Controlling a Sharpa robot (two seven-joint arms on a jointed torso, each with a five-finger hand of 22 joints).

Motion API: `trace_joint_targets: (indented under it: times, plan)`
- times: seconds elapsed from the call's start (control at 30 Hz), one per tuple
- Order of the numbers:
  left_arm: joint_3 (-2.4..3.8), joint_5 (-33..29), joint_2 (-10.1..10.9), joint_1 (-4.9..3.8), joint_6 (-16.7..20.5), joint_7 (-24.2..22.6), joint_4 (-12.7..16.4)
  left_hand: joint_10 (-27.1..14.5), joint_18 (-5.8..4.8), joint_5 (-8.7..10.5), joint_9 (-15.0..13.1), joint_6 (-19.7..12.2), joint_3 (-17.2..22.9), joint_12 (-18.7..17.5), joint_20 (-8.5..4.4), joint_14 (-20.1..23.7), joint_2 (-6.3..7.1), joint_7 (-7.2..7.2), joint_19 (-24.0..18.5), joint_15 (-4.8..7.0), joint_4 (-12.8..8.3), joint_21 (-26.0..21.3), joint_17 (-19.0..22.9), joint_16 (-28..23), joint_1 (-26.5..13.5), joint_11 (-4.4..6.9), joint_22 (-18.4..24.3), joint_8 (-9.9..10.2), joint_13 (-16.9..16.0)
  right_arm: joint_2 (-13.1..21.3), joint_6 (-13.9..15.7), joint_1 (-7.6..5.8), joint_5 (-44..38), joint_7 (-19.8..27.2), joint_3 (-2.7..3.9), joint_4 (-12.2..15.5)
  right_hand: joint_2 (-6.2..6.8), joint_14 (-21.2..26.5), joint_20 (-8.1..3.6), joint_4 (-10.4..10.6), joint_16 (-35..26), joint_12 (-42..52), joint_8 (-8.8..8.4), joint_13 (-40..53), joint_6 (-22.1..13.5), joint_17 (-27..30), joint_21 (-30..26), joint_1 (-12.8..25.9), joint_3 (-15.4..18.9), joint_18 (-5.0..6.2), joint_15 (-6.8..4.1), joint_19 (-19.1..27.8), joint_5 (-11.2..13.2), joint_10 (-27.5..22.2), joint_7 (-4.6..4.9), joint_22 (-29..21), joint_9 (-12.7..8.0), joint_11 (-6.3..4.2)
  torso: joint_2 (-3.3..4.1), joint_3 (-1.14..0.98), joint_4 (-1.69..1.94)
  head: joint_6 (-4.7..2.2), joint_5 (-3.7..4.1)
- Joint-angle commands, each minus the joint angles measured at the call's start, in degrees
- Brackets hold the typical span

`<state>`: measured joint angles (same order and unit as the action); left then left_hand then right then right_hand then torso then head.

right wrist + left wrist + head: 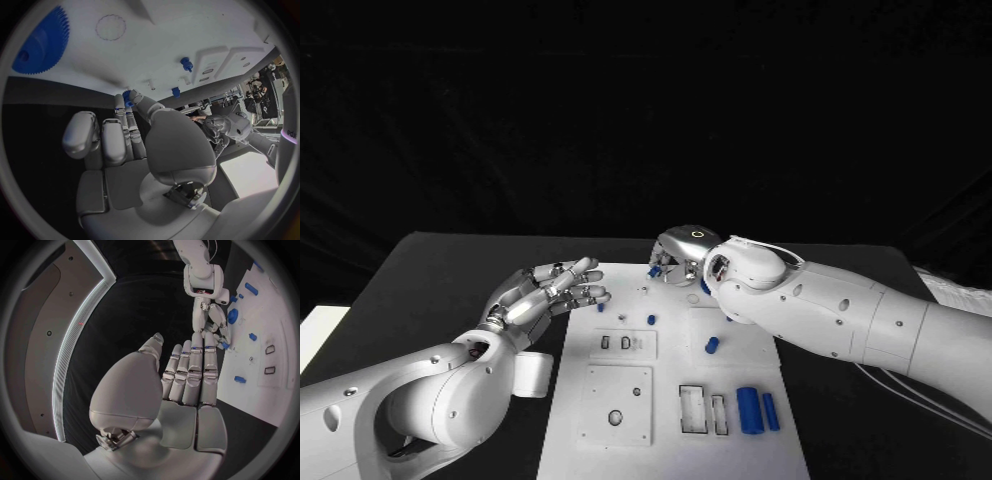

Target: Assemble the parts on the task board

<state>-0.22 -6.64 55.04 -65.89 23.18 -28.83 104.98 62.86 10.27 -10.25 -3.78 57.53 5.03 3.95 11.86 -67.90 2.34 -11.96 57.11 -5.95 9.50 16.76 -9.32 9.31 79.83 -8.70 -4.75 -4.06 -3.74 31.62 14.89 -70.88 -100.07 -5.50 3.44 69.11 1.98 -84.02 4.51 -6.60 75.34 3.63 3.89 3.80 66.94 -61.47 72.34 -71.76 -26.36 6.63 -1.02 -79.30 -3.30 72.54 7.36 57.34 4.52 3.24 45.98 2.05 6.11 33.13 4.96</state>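
From the head camera, the right silver hand pinches a small blue peg over the white task board's far edge; a slip could send it onto black table. Left wrist: the left silver hand, fingers apart, holds nothing. Right wrist: a blue toothed gear lies nearby.

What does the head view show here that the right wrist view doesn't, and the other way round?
Head view alone: two blue cylinders lying side by side near the task board's near end, and the rectangular slots beside them. Right wrist view alone: the underside of the right hand, its fingertips pinching a small blue part. Both: the white board, a large blue gear lying on it, the left hand with spread fingers, and small blue pegs on the board.
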Motion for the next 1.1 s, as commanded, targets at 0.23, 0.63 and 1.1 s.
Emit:
trace_joint_targets:
  times: [0.23, 0.63, 1.1]
  plan:
    - [0.11, 0.3, -0.19, -0.12, -0.82, -0.22, 0.05, -0.24, 0.19, 0.25, 0.07, -0.03, -0.07, -0.38, 0.29, 0.44, -0.38, -0.49, 0.03, -0.01, -0.3, -0.36, -0.07, -0.35, 0.31, -0.4, 0.07, 0.31, 0.05, -1.37, -1.76, 0.21, -0.17, 0.54, -0.18, -1.38, 0.68, -1.83, -0.33, 0.36, 0.31, -0.15, 0.06, -0.07, 0.36, 0.02, 0.41, -0.13, -0.15, -0.63, -0.42, -0.01, -0.08, -0.45, -0.24, 0.15, 1.0, 0.17, 0.06, 0.02, 0.09, 0.13, 0.14]
    - [0.13, 0.3, -0.26, -0.14, -0.88, -0.21, 0.09, -0.24, 0.19, 0.25, 0.07, -0.03, -0.07, -0.38, 0.29, 0.44, -0.38, -0.49, 0.03, -0.01, -0.3, -0.36, -0.07, -0.35, 0.31, -0.4, 0.07, 0.31, 0.05, -2.47, -2.25, 0.26, -0.2, 0.25, -0.24, -2.51, 3.13, -1.65, 0.14, 1.94, 0.29, -0.23, -0.4, -0.17, -1.22, 0.56, 0.48, 1.38, 0.64, -0.61, 0.1, 0.33, -0.69, -2.25, 0.35, 0.05, 0.75, 0.74, 0.14, 0.07, 0.08, 0.18, 0.03]
    - [0.13, 0.3, -0.03, -0.2, -0.9, -0.11, 0.07, -0.32, 0.18, 0.25, 0.07, -0.08, -0.05, -0.38, 0.33, 0.56, -0.37, -0.52, -0.05, -0.06, -0.38, -0.45, -0.08, -0.49, 0.35, -0.44, 0.13, 0.34, 0.05, 0.78, 2.92, 0.31, -0.23, -0.55, -0.33, 1.07, 5.07, -0.94, 2.62, 9.33, -0.79, 2.21, 0.37, 0.19, -12.22, 3.68, -3.39, -4.66, 15.68, 0.58, 2.26, 2.66, -1.59, -12.79, 2.74, -6.7, -0.21, 3.19, 0.19, 0.01, -0.03, -0.15, -0.03]
